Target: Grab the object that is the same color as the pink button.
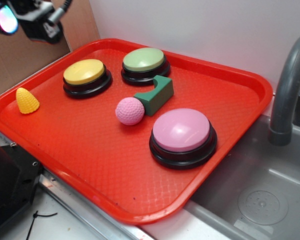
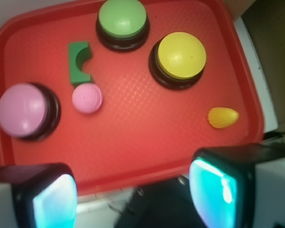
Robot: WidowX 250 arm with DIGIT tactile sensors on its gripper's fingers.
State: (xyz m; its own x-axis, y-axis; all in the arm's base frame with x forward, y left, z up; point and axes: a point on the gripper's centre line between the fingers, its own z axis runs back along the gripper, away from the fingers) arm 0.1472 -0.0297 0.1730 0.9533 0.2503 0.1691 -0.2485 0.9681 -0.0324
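Note:
A small dimpled pink ball point(image 1: 130, 110) point(image 2: 87, 98) lies near the middle of the red tray point(image 1: 80, 150) point(image 2: 147, 137), touching a green block point(image 1: 156, 94) point(image 2: 79, 61). The large pink button point(image 1: 183, 136) point(image 2: 23, 110) stands close beside the ball on a black base. My gripper point(image 1: 10, 20) point(image 2: 133, 197) hangs high above the tray's far-left corner, well away from the ball. It is open, and nothing sits between its glowing cyan pads point(image 2: 213, 190).
A yellow button point(image 1: 86, 77) point(image 2: 179, 59) and a green button point(image 1: 144, 64) point(image 2: 122, 23) stand at the back of the tray. A small yellow corn-shaped toy point(image 1: 27, 100) point(image 2: 223, 117) lies at the tray's left edge. A grey faucet point(image 1: 288, 85) and sink point(image 1: 260, 200) are on the right.

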